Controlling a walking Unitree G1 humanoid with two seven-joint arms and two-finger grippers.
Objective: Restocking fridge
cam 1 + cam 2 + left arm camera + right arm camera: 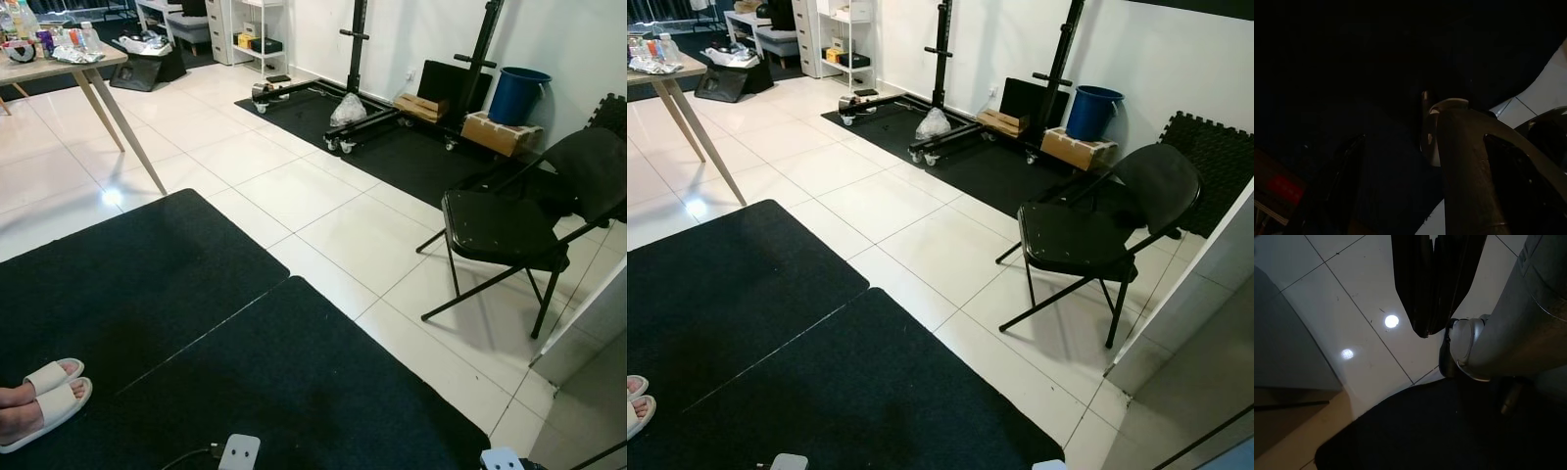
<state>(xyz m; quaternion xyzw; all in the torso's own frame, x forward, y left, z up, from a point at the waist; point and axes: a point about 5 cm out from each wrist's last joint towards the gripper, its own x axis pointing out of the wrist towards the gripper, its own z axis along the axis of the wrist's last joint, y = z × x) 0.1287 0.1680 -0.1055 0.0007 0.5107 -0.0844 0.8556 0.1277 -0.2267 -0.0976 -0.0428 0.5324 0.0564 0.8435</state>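
Both arms hang idle: right end effector fingers pressed together over tile; left end effector's state, cannot tell, too dark. Groceries on desk at 10 o'clock; fridge unseen. Advice: walk toward desk, skirt folding chair at 2 o'clock.

It was a home room: black wheeled stands at 1 o'clock, black floor mats underfoot, a folding chair at 2 o'clock.

One chair, one bucket, two slippers.
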